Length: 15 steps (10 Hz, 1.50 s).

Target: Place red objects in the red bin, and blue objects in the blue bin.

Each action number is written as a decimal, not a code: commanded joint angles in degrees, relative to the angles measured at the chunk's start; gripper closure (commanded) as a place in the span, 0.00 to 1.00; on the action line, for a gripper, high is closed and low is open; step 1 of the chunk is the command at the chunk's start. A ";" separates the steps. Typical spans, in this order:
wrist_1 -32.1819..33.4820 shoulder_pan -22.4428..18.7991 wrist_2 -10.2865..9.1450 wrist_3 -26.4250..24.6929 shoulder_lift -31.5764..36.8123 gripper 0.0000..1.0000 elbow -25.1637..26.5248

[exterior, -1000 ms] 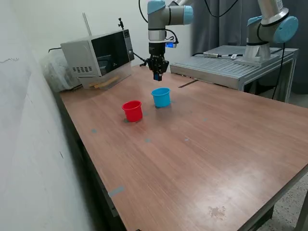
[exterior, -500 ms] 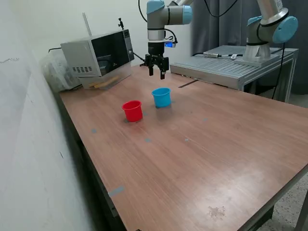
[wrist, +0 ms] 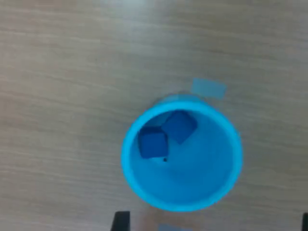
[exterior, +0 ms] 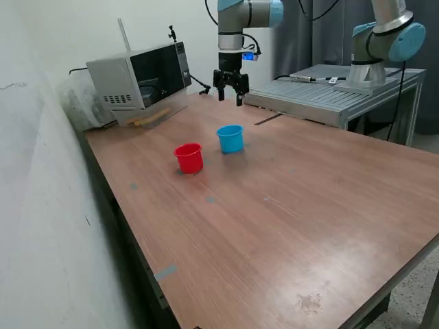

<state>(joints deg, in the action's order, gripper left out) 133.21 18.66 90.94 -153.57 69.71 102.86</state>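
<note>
The light blue bin (exterior: 230,138) stands on the wooden table beside the red bin (exterior: 188,157), which is at the exterior view's left of it. In the wrist view the blue bin (wrist: 182,161) holds two dark blue cubes, one (wrist: 152,143) next to the other (wrist: 180,126). My gripper (exterior: 230,92) hangs open high above and behind the blue bin, with nothing between its fingers. Only the tips of both fingers show in the wrist view. No other red objects show in any view; the inside of the red bin is hidden.
A microwave (exterior: 139,80) stands at the back at the exterior view's left. A grey metal platform (exterior: 329,96) with a second arm (exterior: 384,38) on it stands at the back right. Small pieces of tape (wrist: 208,88) lie on the table (exterior: 288,212).
The gripper held a blue cube above the blue bin, then opened and let it go. Since then it has risen and moved toward the exterior view's right.
</note>
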 commanded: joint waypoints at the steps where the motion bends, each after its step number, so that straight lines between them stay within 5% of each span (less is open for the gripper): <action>1: -2.76 -5.73 0.29 -0.42 17.86 0.00 11.10; 3: -11.71 -6.10 0.38 -3.30 27.90 0.00 14.37; 5: -12.10 -6.36 -0.23 -5.95 29.70 0.00 14.39; 9: -15.84 -25.31 0.20 -19.72 33.04 0.00 12.81; 11: -24.46 -26.75 0.20 -20.28 33.13 0.00 9.22; 15: -27.03 -26.58 3.27 -19.76 32.95 0.00 2.28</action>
<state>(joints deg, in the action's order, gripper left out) 108.69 -7.29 92.11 -173.23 102.67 109.60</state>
